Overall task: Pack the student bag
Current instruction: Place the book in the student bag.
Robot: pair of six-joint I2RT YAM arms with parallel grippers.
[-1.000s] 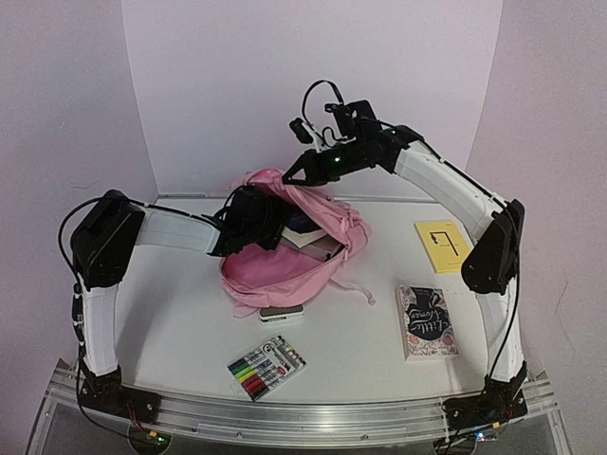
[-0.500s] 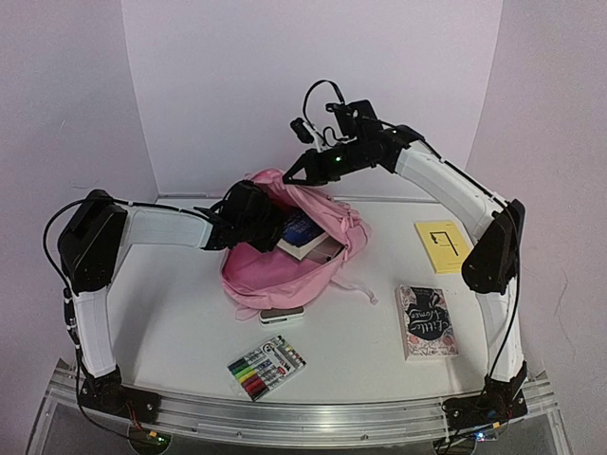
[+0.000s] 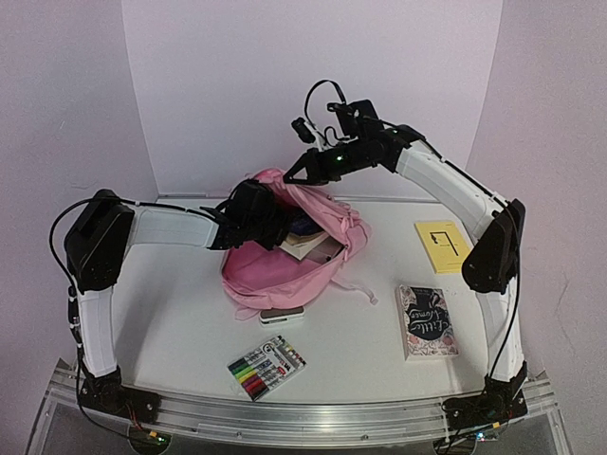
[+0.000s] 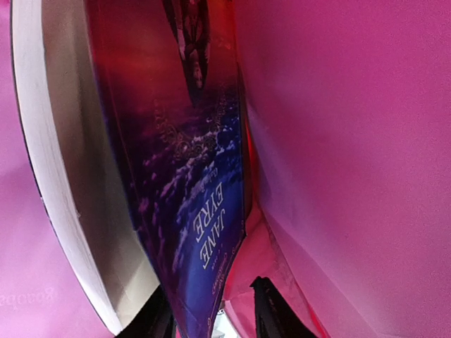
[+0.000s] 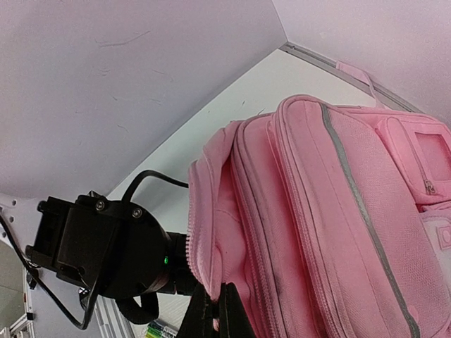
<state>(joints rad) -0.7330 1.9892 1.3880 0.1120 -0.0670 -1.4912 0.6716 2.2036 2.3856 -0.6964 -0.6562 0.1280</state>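
The pink student bag (image 3: 275, 270) lies in the middle of the table with its mouth held up and open. My right gripper (image 3: 290, 176) is shut on the bag's zipped rim (image 5: 204, 232), pinching it between the jaws (image 5: 217, 301). My left gripper (image 3: 267, 220) reaches into the mouth from the left. In the left wrist view a blue paperback titled Jane Eyre (image 4: 190, 176) stands inside the pink lining (image 4: 352, 141). The left gripper (image 4: 211, 318) straddles the book's lower corner; its right finger (image 4: 271, 313) stands clear of the cover.
A yellow pad (image 3: 442, 246) lies at the right, a floral book (image 3: 426, 320) nearer the front right. A pack of coloured markers (image 3: 266, 367) lies front centre. A small white and dark item (image 3: 281, 313) sits against the bag's near edge.
My left gripper has pushed a little deeper into the bag's mouth and its jaws have narrowed. The blue book now shows less from above. The right gripper has not moved.
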